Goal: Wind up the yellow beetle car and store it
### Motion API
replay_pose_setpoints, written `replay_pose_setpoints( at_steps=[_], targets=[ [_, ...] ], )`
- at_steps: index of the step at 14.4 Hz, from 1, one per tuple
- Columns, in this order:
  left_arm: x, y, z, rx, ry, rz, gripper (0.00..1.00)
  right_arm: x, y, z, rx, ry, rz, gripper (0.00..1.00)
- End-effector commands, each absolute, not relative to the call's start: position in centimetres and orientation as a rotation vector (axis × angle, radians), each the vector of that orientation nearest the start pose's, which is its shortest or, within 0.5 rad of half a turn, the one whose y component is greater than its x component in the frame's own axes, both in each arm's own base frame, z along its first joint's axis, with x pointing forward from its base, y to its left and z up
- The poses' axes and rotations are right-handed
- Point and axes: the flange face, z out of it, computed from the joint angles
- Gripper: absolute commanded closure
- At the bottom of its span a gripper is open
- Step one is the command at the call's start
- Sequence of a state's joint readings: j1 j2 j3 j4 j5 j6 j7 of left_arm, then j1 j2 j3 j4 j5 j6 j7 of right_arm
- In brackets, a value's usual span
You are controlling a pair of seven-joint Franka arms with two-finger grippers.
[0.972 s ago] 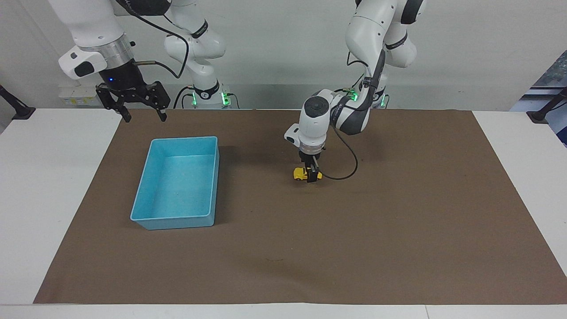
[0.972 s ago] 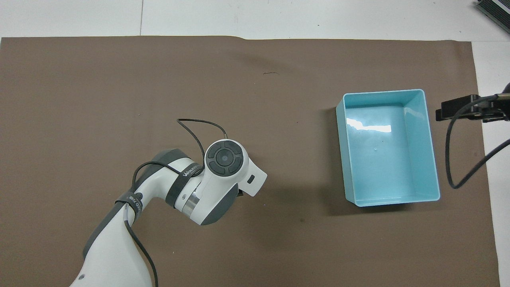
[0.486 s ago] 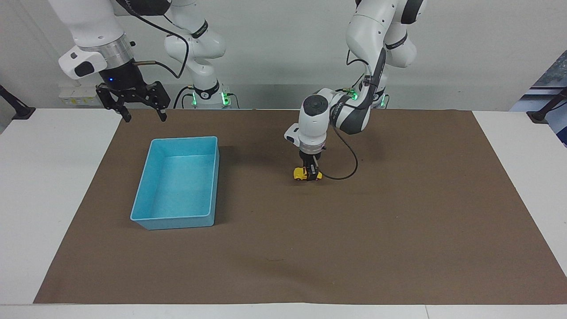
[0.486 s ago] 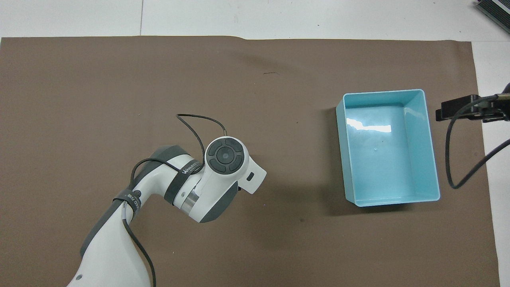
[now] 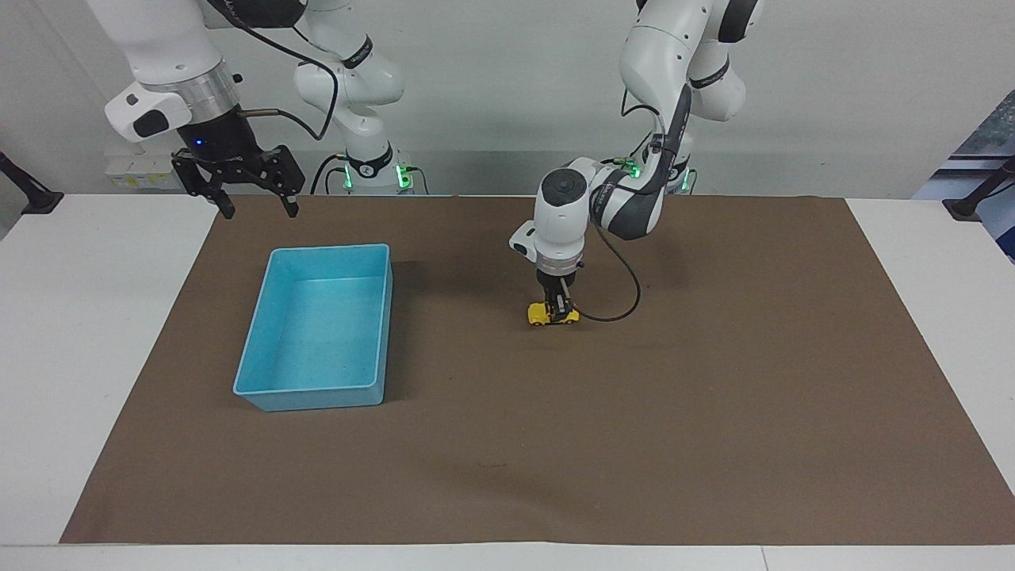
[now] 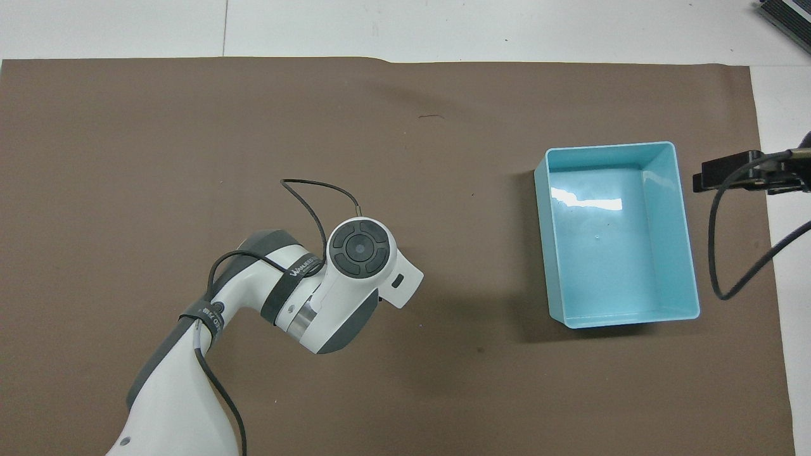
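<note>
Left gripper (image 5: 560, 311) apparently clamped on yellow beetle car (image 5: 553, 315) on brown mat (image 5: 714, 396); right gripper (image 5: 254, 208) spread, waiting near blue bin (image 5: 262, 395).

Only one piece of lettering is seen: white print on a dark band around the left arm (image 6: 298, 273) near its wrist, in the overhead view. It cannot be made out with certainty. A second dark band lower on that arm carries small white marks that cannot be read.
</note>
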State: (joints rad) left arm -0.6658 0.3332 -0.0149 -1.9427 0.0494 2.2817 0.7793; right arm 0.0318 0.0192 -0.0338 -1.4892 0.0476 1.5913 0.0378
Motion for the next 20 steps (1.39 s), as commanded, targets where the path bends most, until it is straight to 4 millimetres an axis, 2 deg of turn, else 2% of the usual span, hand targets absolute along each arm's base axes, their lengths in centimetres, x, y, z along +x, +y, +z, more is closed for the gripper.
replay_pose_setpoints(
  at_steps=[1, 6, 7, 11, 12, 14, 17, 18, 20],
  targets=[
    [48.1, -36.6, 30.8, -2.224, 2.149, 0.033, 1.0, 55.6, 0.2, 65.6, -3.091, 0.048, -0.115, 0.0],
    [50.9, -31.7, 29.9, -2.235, 2.145, 0.041, 1.0, 55.6, 0.2, 65.6, -3.091, 0.048, -0.115, 0.0],
    [50.7, -31.3, 29.5, -2.228, 2.156, 0.058, 1.0, 55.6, 0.3, 65.6, -3.089, 0.048, -0.115, 0.0],
    [51.5, -26.4, 29.2, -2.247, 2.143, 0.054, 1.0, 55.6, 0.3, 65.6, -3.089, 0.048, -0.115, 0.0],
    [51.7, -26.0, 29.2, -2.236, 2.157, 0.052, 1.0, 55.6, 0.2, 65.6, -3.091, 0.048, -0.115, 0.0],
    [52.6, -23.8, 28.9, -2.263, 2.139, 0.056, 1.0, 55.6, 0.2, 65.6, -3.091, 0.048, -0.118, 0.0],
    [53.0, -20.8, 28.5, -2.253, 2.187, 0.042, 1.0, 55.6, 0.2, 65.6, -3.091, 0.048, -0.115, 0.0],
    [53.2, -19.0, 28.1, -2.236, 2.216, 0.029, 1.0, 55.6, 0.2, 65.6, -3.091, 0.048, -0.115, 0.0],
    [53.2, -17.7, 28.1, -2.216, 2.257, 0.024, 1.0, 55.6, 0.2, 65.6, -3.091, 0.048, -0.115, 0.0]
  ],
)
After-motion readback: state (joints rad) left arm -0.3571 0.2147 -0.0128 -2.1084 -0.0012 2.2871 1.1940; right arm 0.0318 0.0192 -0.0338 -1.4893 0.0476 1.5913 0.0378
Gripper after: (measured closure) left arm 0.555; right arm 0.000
